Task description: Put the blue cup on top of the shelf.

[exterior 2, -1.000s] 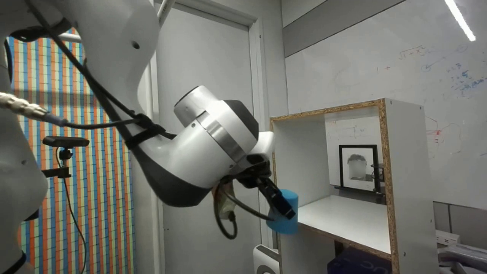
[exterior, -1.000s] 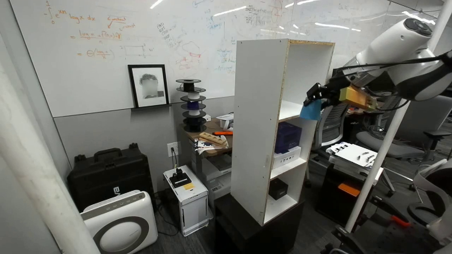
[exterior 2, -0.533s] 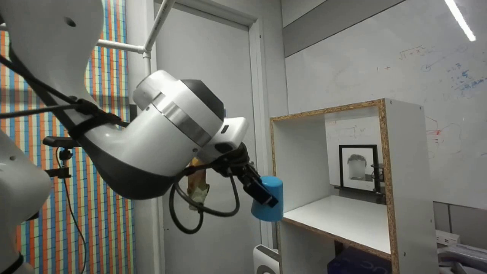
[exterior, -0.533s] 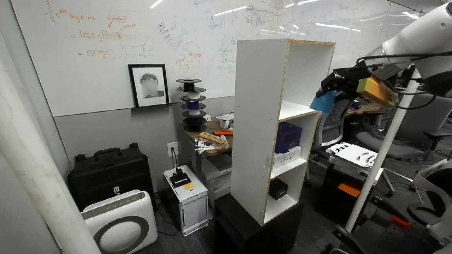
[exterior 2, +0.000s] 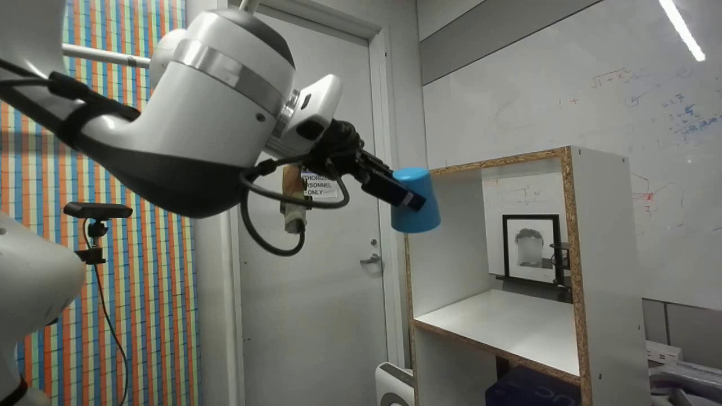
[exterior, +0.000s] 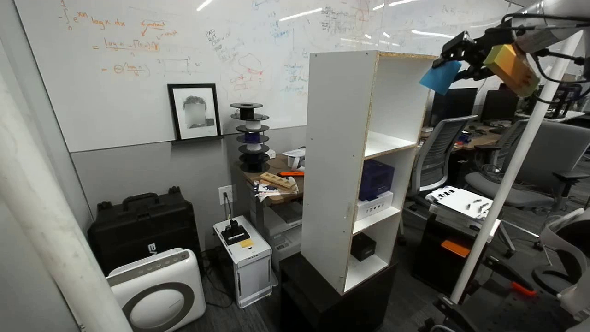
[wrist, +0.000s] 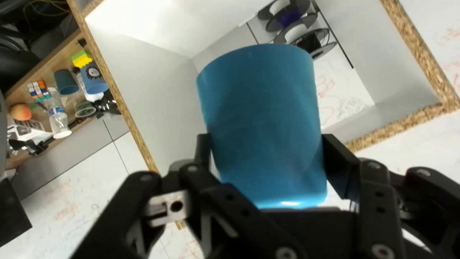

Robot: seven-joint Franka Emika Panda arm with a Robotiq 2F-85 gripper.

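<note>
Bright room, white glare streaking whiteboard (exterior: 272,92) in both exterior views; in wrist view, highlight glints low on blue cup (wrist: 264,126), foreground soft.

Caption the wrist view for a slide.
Gripper holds the blue cup in front of the shelf, spools visible through it.

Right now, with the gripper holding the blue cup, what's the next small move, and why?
I'd raise the gripper slightly. It holds the cup in front of the shelf, and in both exterior views most of the cup appears below the shelf's top edge, so going forward at this height would likely miss its top.
</note>
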